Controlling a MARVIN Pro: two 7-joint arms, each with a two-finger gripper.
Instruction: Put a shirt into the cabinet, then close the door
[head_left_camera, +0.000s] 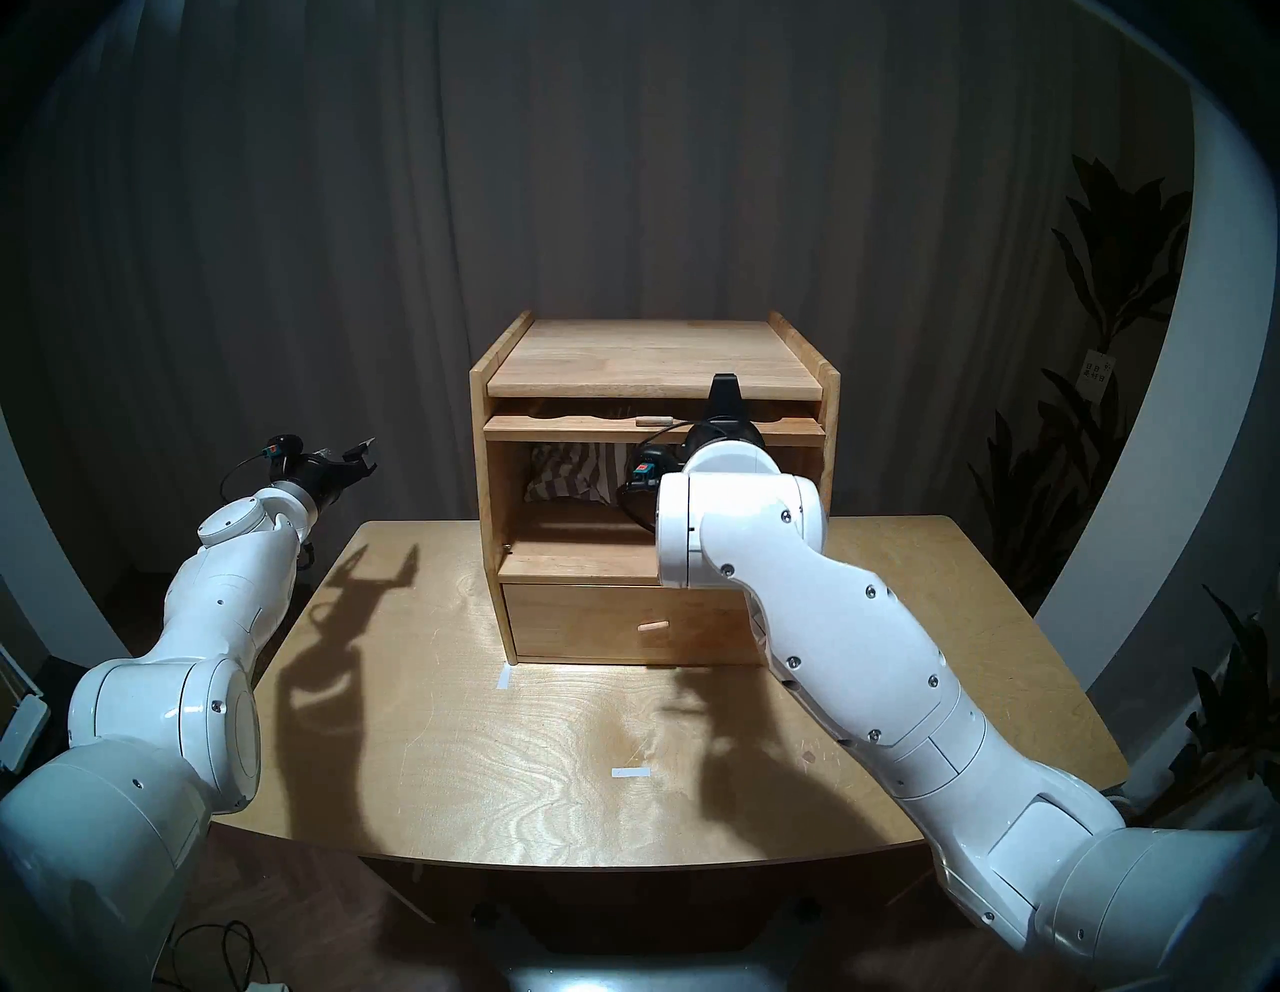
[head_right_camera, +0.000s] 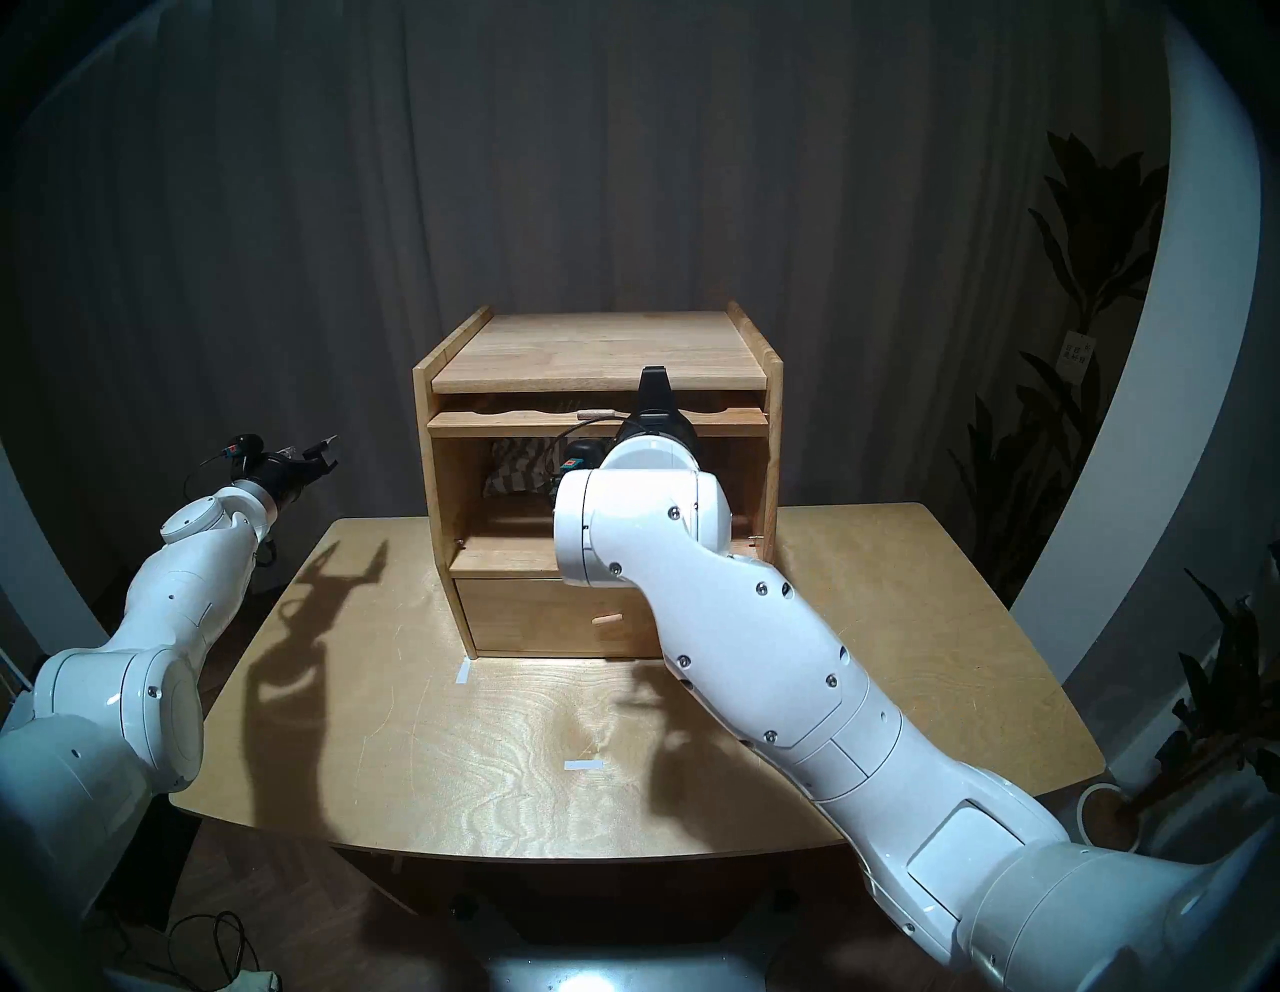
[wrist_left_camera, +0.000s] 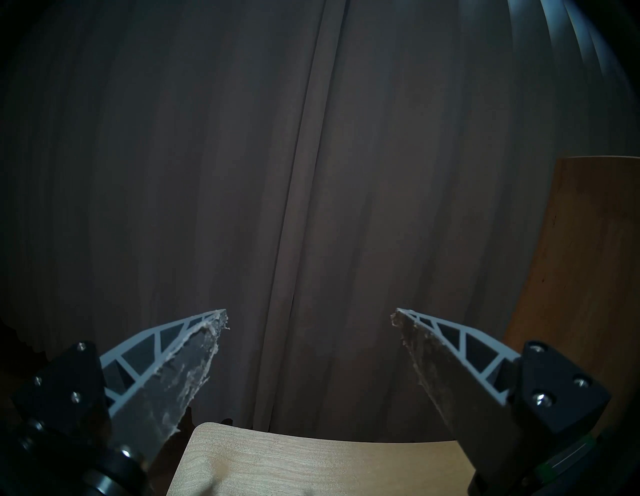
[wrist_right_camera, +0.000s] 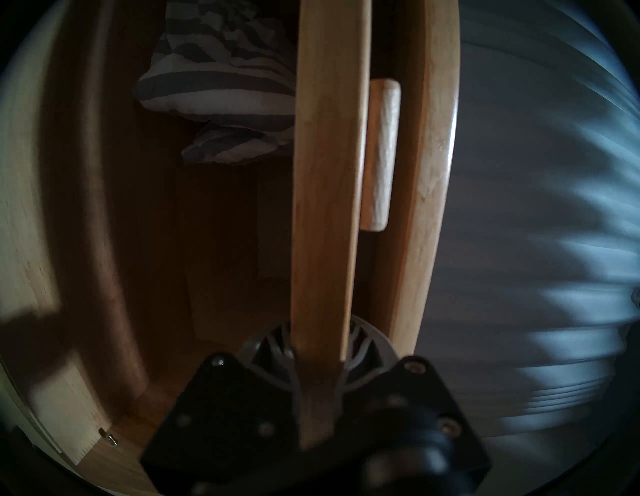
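The cabinet (head_left_camera: 658, 353) stands at the back of the table. Its door (head_left_camera: 589, 428) lies flat, raised just under the top, with its peg handle (head_left_camera: 654, 419) showing. The striped shirt (head_left_camera: 575, 471) lies bunched at the back left of the upper compartment. My right gripper (head_left_camera: 724, 415) is shut on the door's front edge, right of the handle. In the right wrist view the gripper (wrist_right_camera: 318, 350) clamps the door (wrist_right_camera: 329, 173) beside the handle (wrist_right_camera: 379, 156), with the shirt (wrist_right_camera: 214, 90) behind. My left gripper (head_left_camera: 363, 454) is open and empty, held up left of the cabinet.
The closed drawer (head_left_camera: 589, 620) with its peg (head_left_camera: 653, 625) sits below the compartment. The wooden table (head_left_camera: 485, 762) carries two white tape marks (head_left_camera: 502, 677) (head_left_camera: 632, 772). A dark curtain hangs behind. Plants (head_left_camera: 1108, 277) stand at the right.
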